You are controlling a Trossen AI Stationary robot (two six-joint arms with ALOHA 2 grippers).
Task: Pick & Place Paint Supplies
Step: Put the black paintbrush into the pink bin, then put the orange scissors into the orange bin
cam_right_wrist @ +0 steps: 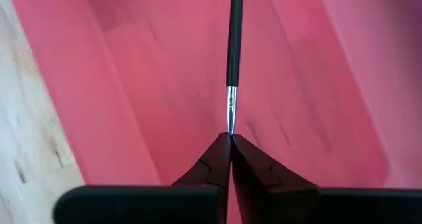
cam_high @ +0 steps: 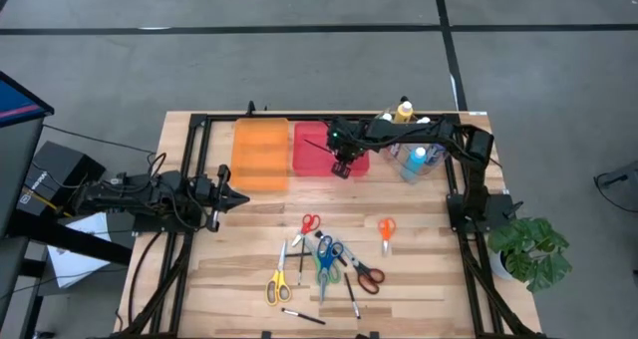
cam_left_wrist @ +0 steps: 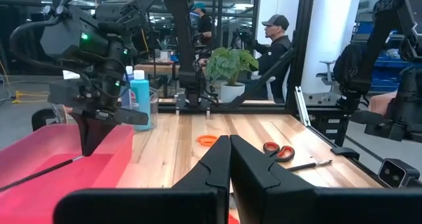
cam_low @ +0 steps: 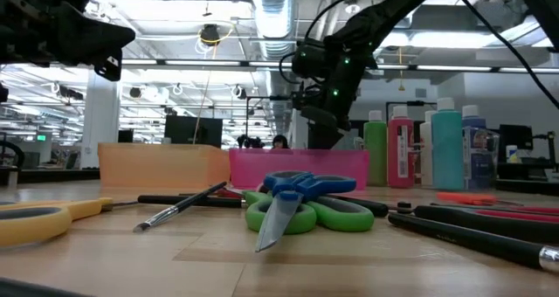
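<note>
Currently a thin brush (cam_right_wrist: 232,46) is gripped by its tip in the closed right claw (cam_right_wrist: 230,140) over the pink bin (cam_high: 311,160) — the placing step. Next, release is called for. Over the tabletop (cam_high: 429,269), the left claw (cam_high: 237,198) is parked, closed and empty.

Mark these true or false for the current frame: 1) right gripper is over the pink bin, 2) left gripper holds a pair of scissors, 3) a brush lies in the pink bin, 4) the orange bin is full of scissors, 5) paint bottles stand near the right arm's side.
1) True: the right gripper hangs over the pink bin.
2) False: the left gripper is shut on nothing, at the table's left side.
3) True: a thin brush lies in the pink bin.
4) False: the orange bin looks empty; the scissors lie on the table.
5) True: the paint bottles stand beside the pink bin.
</note>
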